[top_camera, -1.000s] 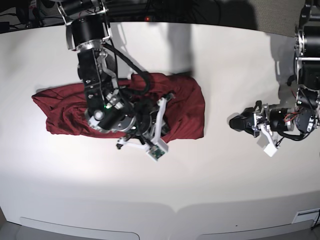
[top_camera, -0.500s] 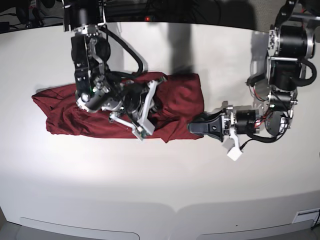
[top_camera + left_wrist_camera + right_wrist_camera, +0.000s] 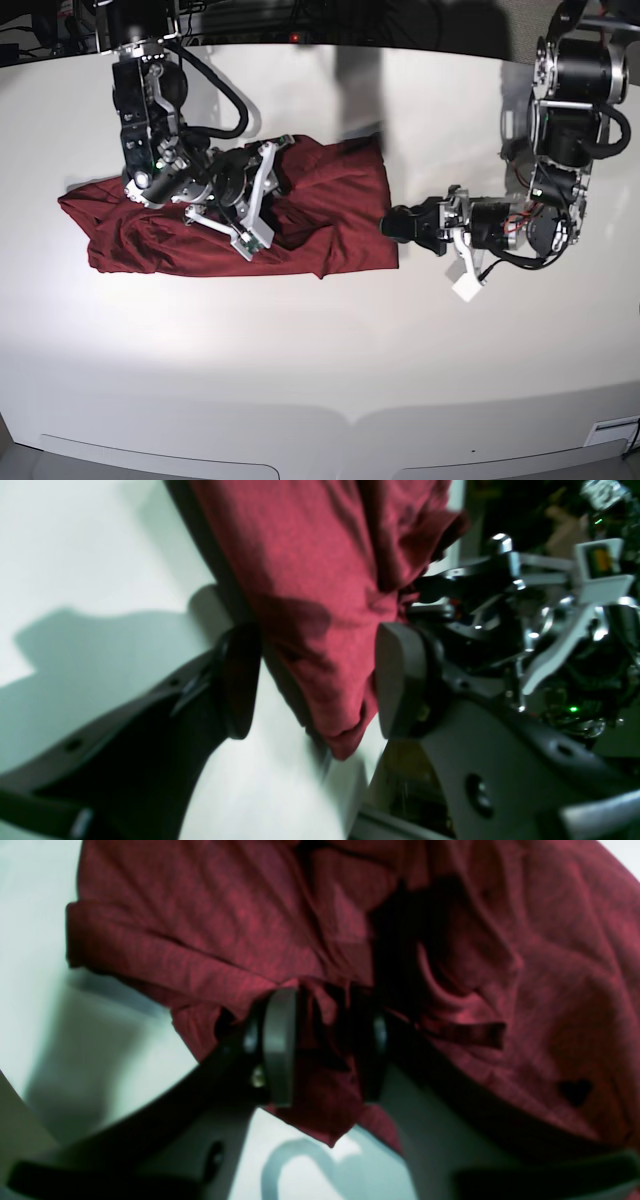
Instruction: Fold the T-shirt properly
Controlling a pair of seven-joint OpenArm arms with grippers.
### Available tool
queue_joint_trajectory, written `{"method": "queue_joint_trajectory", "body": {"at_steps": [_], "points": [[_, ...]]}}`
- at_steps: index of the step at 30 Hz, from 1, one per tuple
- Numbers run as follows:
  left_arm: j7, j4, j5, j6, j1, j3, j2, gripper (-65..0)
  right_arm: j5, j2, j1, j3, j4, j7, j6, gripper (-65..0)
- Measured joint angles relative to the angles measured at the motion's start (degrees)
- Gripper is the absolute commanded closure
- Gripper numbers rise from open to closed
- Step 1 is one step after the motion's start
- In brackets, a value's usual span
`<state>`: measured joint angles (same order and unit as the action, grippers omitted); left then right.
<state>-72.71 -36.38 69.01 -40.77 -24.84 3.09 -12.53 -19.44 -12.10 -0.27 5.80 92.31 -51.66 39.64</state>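
— folding in progress, by the look of it: shirt point(image 3: 330, 210) lying bunched and wrinkled on the table point(image 3: 320, 350), left of centre in the base view, roughly doubled into a long band but far from neat.

— and the hands?

— left gripper point(image 3: 310, 680) spread wide, straddling the shirt's near corner, pads either side of the hem and not pressing it. right gripper point(image 3: 325, 1050) down in the middle folds, fingers partly apart with a wad of cloth between them; hard to say whether pinching or letting go.

— so which step?

— probably the handover between two folds: one side laid down, other end about to be taken up.

— needed next?

— closing the left pads on that corner, both layers if possible, then lifting low and carrying it across toward the far end. thin, slack knit, so likely to sag and drag the layer beneath; best to clear the right arm out of the folds first.

— any containers, anything inside them?

— none to see, nothing of that kind in any view.
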Motion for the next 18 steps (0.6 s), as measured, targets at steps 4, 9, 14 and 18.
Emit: {"method": "queue_joint_trajectory", "body": {"at_steps": [4,9,14,18], "points": [[0.8,-2.5,-1.1,-0.1,1.1,0.0,0.0,-35.4,-1.0,0.0,0.3,0.0,0.0,2.5,0.0,-26.0],[0.4,-12.6,-3.9,1.4,3.5,0.4,-0.3,-34.9,-9.0,-0.1,1.4,0.0,5.7,4.4,0.1,-26.0],[5.4,-27.4,-12.4,1.3,2.0,0.3,-0.5,-34.9,-9.3,0.0,3.5,0.0,14.5,5.8,0.1,-26.0],[8.0,-32.9,-16.1,1.2,2.7,0.5,-0.5,-34.9,-7.6,0.3,3.6,-0.6,15.4,5.7,0.1,-26.0]]}}
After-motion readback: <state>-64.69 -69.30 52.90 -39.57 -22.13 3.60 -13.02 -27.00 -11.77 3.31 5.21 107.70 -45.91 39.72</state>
